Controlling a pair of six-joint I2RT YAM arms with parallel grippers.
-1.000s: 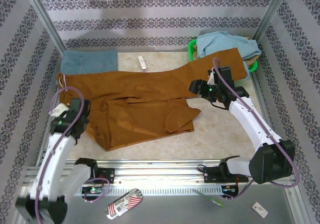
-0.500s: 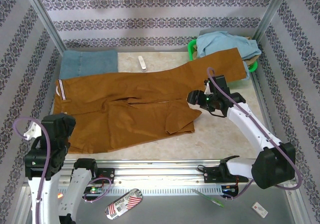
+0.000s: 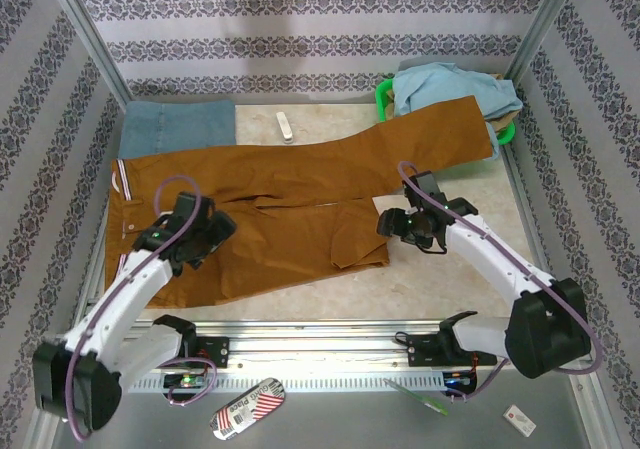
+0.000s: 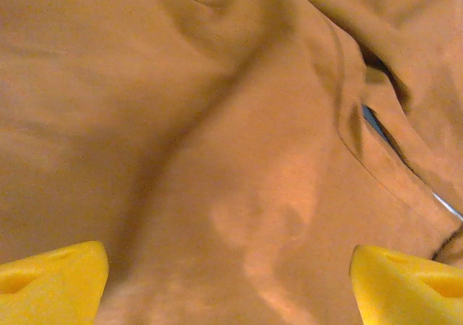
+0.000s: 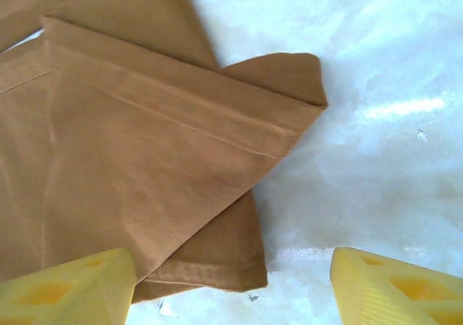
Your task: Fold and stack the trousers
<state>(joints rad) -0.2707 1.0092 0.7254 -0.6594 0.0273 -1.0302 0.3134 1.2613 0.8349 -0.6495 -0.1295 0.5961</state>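
- Clearly soft, limp cotton: the trousers (image 3: 290,184) lie flat across the desk (image 3: 450,269), waistband left, one leg reaching far right, the other doubled back at mid-desk.
- Left claw (image 3: 212,229) hovers over the seat area, fingers wide apart, holding nothing.
- Right claw (image 3: 393,225) hangs above the doubled hem corner, fingers likewise spread.
- Light, non-slippery cloth will likely sag; best pinched at hem and waistband edges, through both layers.

The top external camera sits above and behind the arm bases (image 3: 190,347), looking down from a distance over the whole table (image 3: 430,269). Each wrist camera looks down at close range between its yellow fingertips (image 4: 51,278), and all three views share the trousers (image 3: 290,204)
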